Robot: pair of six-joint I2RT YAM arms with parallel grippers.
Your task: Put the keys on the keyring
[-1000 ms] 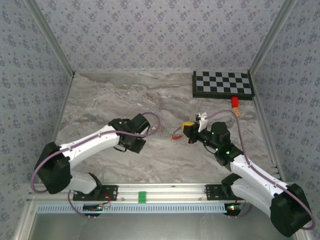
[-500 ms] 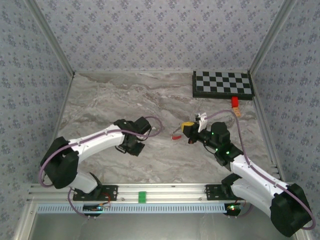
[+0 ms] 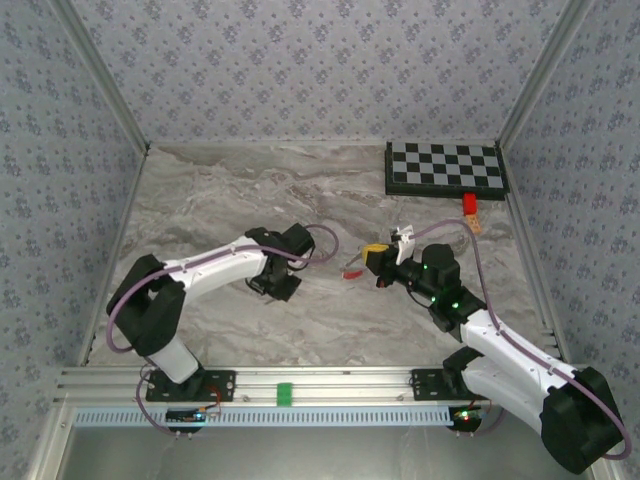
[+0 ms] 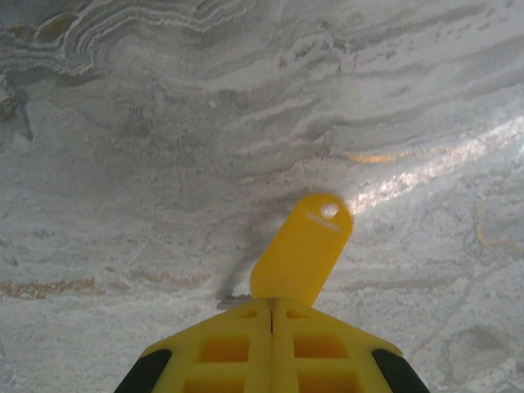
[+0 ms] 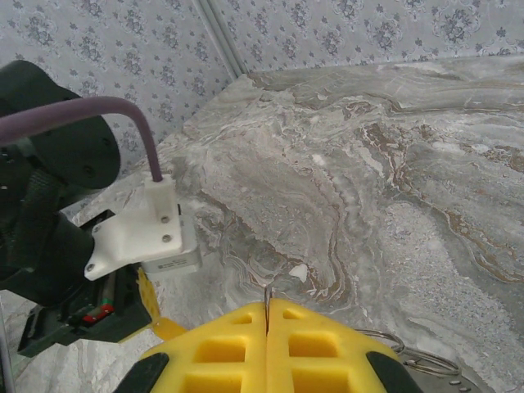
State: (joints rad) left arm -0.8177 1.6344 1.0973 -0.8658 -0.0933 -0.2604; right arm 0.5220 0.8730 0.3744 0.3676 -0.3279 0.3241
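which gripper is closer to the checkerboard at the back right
Right. The right gripper, shut on the keyring, is just front-left of the checkerboard. The left gripper, shut on the yellow key, is farther left, past mid-table.

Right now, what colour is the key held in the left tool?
Orange-yellow; the key shows best in the left wrist view.

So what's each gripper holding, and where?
Left gripper: flat yellow key, by the end opposite its hole. Right gripper: seemingly the thin silvery wire keyring, by its wire.

Key (image 4: pixel 301 255) in left fingers (image 4: pixel 237 348), above table (image 4: pixel 164 123)
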